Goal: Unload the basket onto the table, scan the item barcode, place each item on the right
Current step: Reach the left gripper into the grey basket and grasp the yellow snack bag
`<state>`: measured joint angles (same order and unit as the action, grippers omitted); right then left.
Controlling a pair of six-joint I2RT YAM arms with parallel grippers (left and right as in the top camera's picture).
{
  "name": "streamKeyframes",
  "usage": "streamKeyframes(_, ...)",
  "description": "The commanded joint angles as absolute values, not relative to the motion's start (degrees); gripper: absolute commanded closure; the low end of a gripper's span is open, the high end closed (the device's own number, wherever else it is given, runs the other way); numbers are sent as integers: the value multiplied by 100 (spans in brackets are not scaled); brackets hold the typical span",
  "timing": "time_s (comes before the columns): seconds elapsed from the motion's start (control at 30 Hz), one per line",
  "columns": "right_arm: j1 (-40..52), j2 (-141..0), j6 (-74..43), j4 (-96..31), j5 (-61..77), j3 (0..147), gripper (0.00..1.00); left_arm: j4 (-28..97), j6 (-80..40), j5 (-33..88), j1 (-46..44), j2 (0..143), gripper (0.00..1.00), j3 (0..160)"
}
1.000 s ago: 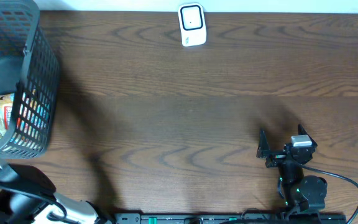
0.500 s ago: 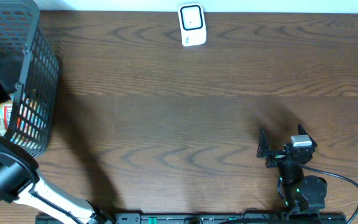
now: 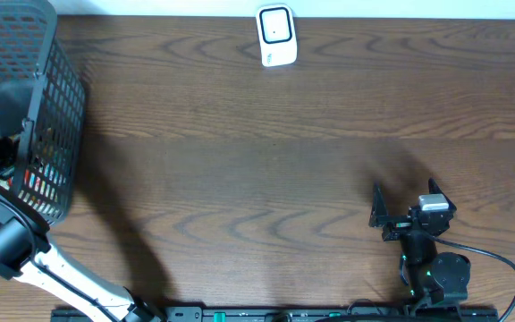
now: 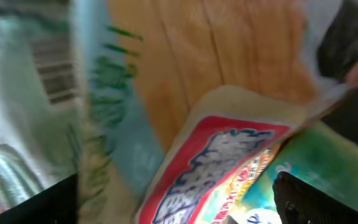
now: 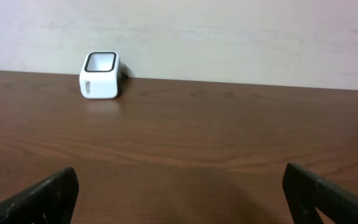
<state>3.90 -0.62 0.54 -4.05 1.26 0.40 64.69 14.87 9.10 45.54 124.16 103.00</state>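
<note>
Three views, described in order.

**Overhead.** The wire basket [image 3: 56,116] stands at the left edge of the surface [image 3: 240,161]. The scanner [image 3: 276,37] sits at the far edge, well apart from it. My left arm [image 3: 12,250] reaches into the basket, and the mesh hides its working end. The right pincer [image 3: 407,204] sits near the front edge, spread and holding nothing.

**Left wrist.** The left pincer [image 4: 182,202] is spread wide, one finger in each lower corner, over a heap of packets. A red-and-white packet [image 4: 222,162] lies between the fingers. A pale green packet [image 4: 42,93] at the left shows barcode stripes. Nothing is gripped, and the goods are all in the basket. Heavy blur prevents me from telling whether either finger touches a packet.

**Right wrist.** This view shows only the scanner [image 5: 100,75] upright on bare surface, with nothing between the spread fingers.

**Step in hand.** I judge this to be the pick. The next move calls for pressing the fingers onto one packet and lifting it clear of the basket rim. The packet then goes to the scanner with its barcode facing the window. I cannot tell where the red-and-white packet carries its barcode.
</note>
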Motion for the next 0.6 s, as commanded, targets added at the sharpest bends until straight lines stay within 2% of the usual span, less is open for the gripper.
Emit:
streamKeyframes(0.0,423,-30,93,-432,99,34,1,6401,1540,967,4534,12475,32,10082)
streamKeyframes(0.03,423,-27,91,-432,99,32,1,6399,1538,967,4534,12475,45,10084)
streamKeyframes(0.07,423,-27,93,-432,99,32,1,6399,1538,967,4534,12473,52,10084)
streamKeyframes(0.13,423,-27,93,-432,99,34,1,6405,1417,969,4534,12451,73,10101)
streamKeyframes(0.17,423,-27,93,-432,99,34,1,6410,1275,967,4534,12438,89,10138)
streamKeyframes(0.2,423,-30,91,-432,99,34,1,6420,1157,969,4534,12411,93,10180)
streamKeyframes(0.4,423,-30,93,-432,99,34,1,6366,161,1138,4536,11699,93,10645)
streamKeyframes(0.57,423,-30,93,-432,99,34,1,5349,-926,2606,4534,10342,93,10901)
